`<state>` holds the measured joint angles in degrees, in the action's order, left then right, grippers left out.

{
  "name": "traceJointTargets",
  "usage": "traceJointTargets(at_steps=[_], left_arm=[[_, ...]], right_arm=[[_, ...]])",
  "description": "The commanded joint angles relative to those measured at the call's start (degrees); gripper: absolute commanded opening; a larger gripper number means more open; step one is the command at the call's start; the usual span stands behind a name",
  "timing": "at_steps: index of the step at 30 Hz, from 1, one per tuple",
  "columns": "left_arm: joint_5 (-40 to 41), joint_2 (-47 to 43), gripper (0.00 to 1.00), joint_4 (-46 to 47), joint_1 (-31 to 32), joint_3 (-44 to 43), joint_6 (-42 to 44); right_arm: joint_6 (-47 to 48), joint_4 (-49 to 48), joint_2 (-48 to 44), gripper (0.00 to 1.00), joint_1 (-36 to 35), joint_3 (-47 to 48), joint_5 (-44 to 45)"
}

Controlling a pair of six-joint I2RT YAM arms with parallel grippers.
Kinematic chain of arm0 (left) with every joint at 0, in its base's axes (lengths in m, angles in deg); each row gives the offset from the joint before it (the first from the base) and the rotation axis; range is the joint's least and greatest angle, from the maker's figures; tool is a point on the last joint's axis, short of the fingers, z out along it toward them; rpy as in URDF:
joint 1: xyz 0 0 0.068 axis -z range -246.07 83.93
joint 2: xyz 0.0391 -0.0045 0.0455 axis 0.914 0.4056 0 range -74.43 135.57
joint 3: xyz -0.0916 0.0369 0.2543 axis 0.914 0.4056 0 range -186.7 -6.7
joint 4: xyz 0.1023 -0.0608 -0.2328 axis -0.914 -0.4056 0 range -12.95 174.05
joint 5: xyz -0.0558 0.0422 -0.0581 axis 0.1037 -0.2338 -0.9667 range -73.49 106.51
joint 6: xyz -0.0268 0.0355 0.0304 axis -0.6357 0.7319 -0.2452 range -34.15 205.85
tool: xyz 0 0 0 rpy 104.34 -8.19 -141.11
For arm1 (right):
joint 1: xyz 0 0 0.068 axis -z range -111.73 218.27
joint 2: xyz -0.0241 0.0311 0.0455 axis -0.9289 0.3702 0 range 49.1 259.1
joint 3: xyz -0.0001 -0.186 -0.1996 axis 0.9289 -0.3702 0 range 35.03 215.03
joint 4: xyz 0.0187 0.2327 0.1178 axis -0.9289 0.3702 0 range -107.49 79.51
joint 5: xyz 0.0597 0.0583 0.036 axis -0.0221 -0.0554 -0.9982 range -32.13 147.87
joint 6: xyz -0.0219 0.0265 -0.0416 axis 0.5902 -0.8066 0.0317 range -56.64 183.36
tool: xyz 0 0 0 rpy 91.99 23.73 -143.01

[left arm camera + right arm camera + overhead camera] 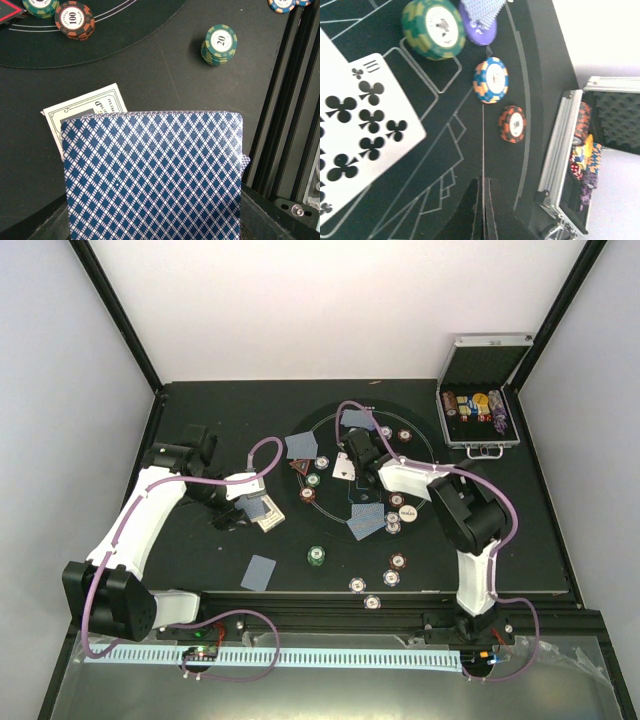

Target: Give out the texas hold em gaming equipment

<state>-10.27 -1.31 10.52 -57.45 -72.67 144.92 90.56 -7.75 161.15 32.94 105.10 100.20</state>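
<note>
Left claw is clamped on a pack of blue diamond-backed cards, held over the black mat just left of the round felt layout. The pack's top card fills most of the left wrist view, and a pale printed card peeks out behind it at the upper left. Right claw is pressed shut on a card, fingers together, low over the far side of the layout near a face-up clubs card.

The mat covers the tabletop, and the layout on it is marked with thin white lines. Plain white walls stand on three sides with black frame posts at the corners, and a dark grooved rail runs along the near edge.

Single face-down cards lie on the mat and on the layout. A green chip stack sits just off the layout's near rim, with loose chips scattered to its right. A white button and a red triangular marker rest on the felt. An open silver case with chip rolls stands at the far right corner.

The right arm lies across the layout's right side, hiding part of it. In the right wrist view a blue-backed card overlaps a purple chip, beside a green-yellow chip
</note>
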Motion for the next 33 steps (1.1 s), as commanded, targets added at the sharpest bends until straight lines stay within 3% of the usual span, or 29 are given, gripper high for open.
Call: traceJointTargets(at_steps=[1,6,13,18,24,27,33], left_arm=[[0.07,-0.71,0.02,0.07,-0.31,-1.38,-0.36],[0.16,-0.35,0.02,-0.02,-0.38,-2.23,-0.58],[-0.04,-0.18,0.02,-0.03,-0.36,-2.86,-0.70],[-0.23,-0.09,0.02,-0.36,-0.41,-3.95,-0.98],[-0.19,-0.09,0.01,-0.73,-0.36,-4.25,-0.89],[-0.20,-0.09,0.02,-0.77,-0.37,-4.25,-0.80],[-0.19,-0.09,0.02,-0.69,-0.41,-4.25,-0.72]], right_arm=[[-0.02,-0.97,2.34,0.01,-0.36,1.12,-2.16],[-2.04,3.12,2.99,0.08,-0.69,0.83,-4.93],[-5.54,9.29,0.39,0.38,-1.08,-0.21,-11.00],[-7.77,13.76,-0.72,0.54,-1.13,0.59,-12.48],[-11.84,17.03,-3.02,0.57,-1.12,0.86,-14.14],[-16.01,18.91,-5.50,0.63,-0.62,1.50,-17.98],[-29.99,24.25,-9.37,0.69,7.19,5.63,-34.99]])
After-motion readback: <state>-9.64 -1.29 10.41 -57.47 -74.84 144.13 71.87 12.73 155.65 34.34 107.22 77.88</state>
